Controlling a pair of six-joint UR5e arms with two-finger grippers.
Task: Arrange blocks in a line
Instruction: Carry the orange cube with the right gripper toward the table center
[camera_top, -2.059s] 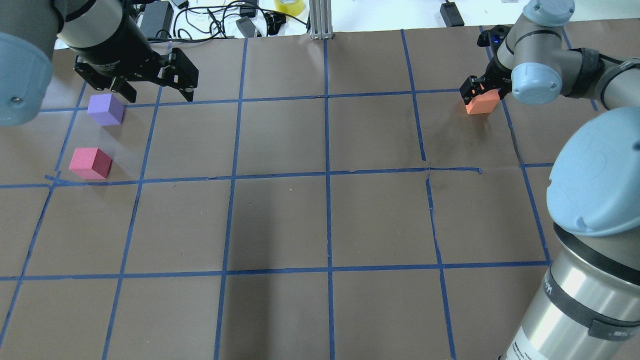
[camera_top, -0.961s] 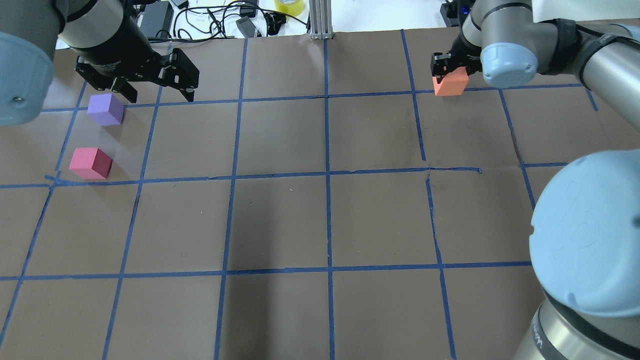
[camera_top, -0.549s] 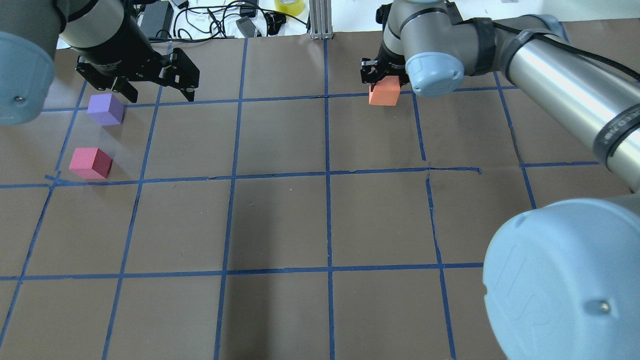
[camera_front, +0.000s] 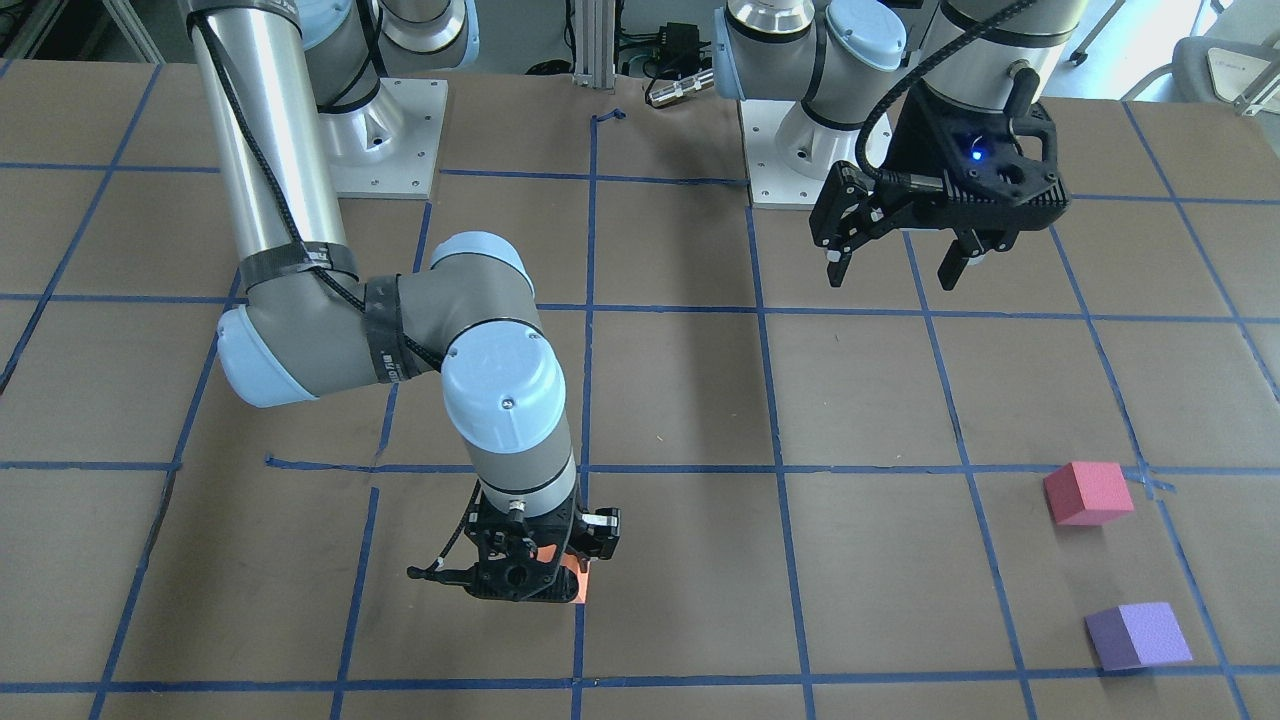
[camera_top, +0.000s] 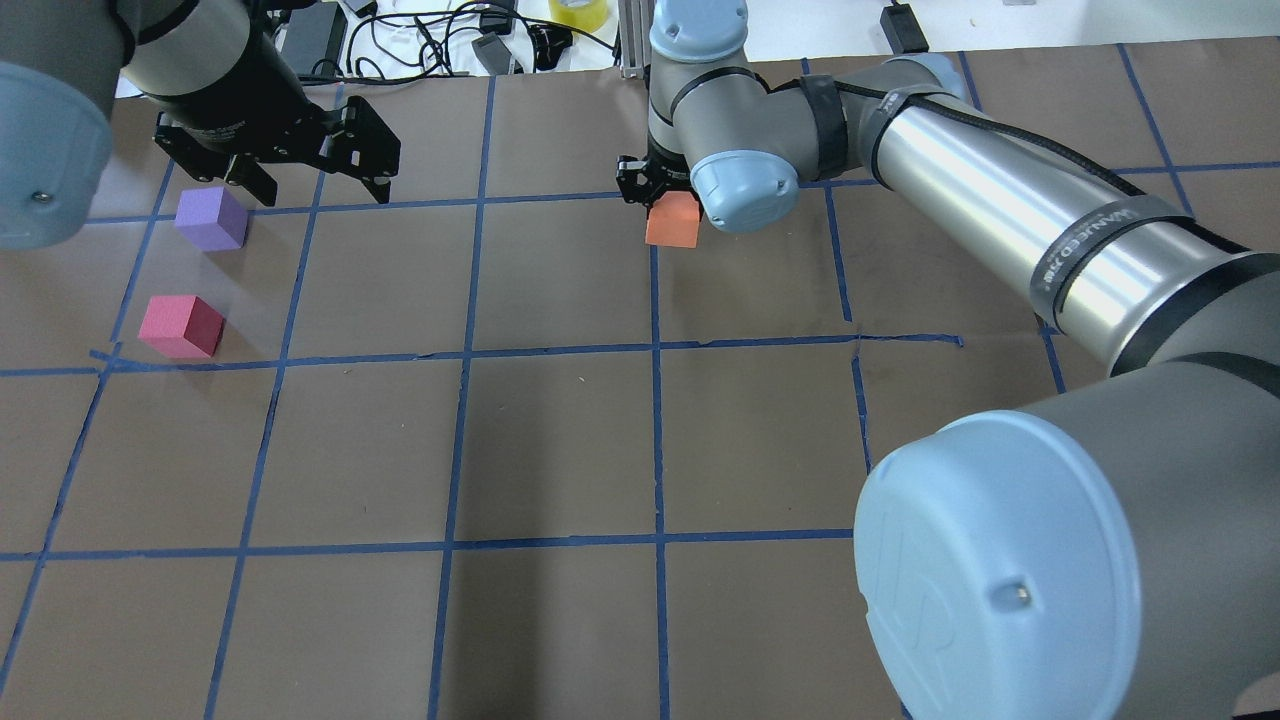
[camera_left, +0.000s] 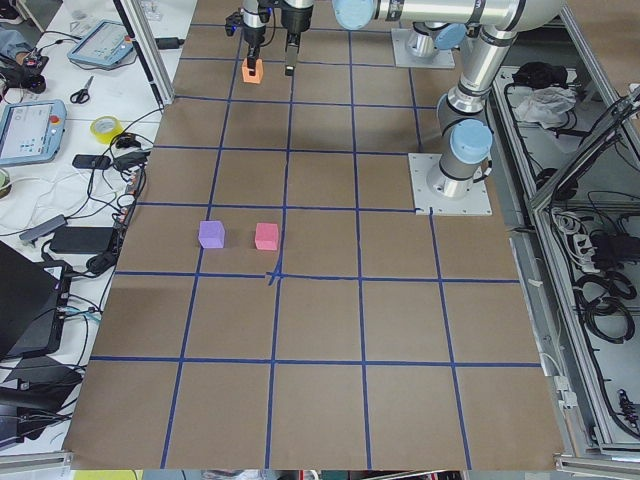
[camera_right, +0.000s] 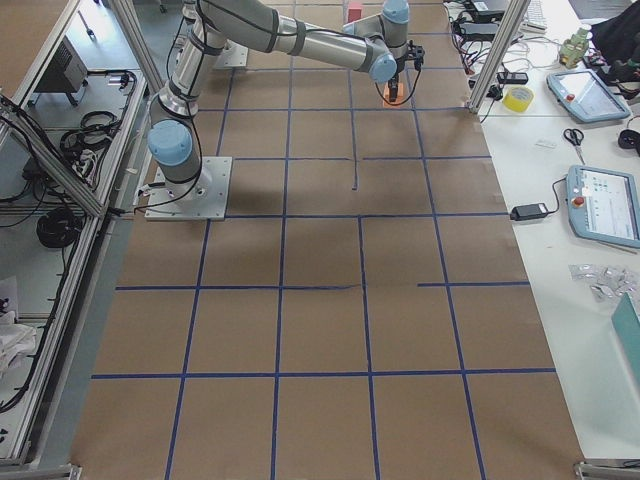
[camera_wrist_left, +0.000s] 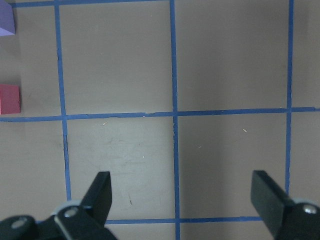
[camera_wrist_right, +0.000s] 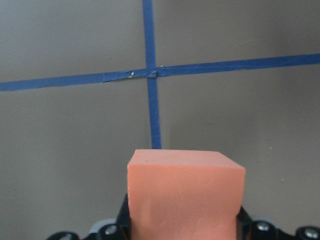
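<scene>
My right gripper (camera_top: 668, 203) is shut on the orange block (camera_top: 672, 221) and holds it just above the paper, over a blue tape line near the table's far middle. The block fills the lower part of the right wrist view (camera_wrist_right: 185, 195). The purple block (camera_top: 211, 219) and the pink-red block (camera_top: 181, 326) sit on the table at the far left, a short gap between them. My left gripper (camera_top: 315, 190) hangs open and empty, above and just right of the purple block. Both blocks show at the left edge of the left wrist view: purple (camera_wrist_left: 6, 17), pink-red (camera_wrist_left: 9, 98).
Brown paper with a blue tape grid (camera_top: 655, 345) covers the table. Cables, a yellow tape roll (camera_top: 578, 12) and an aluminium post (camera_top: 640, 40) lie beyond the far edge. The arm bases (camera_front: 385, 130) stand at the robot's side.
My right gripper has carried the orange block leftward from the far right to the table's middle line. The left arm, the purple block and the pink-red block have not moved.
</scene>
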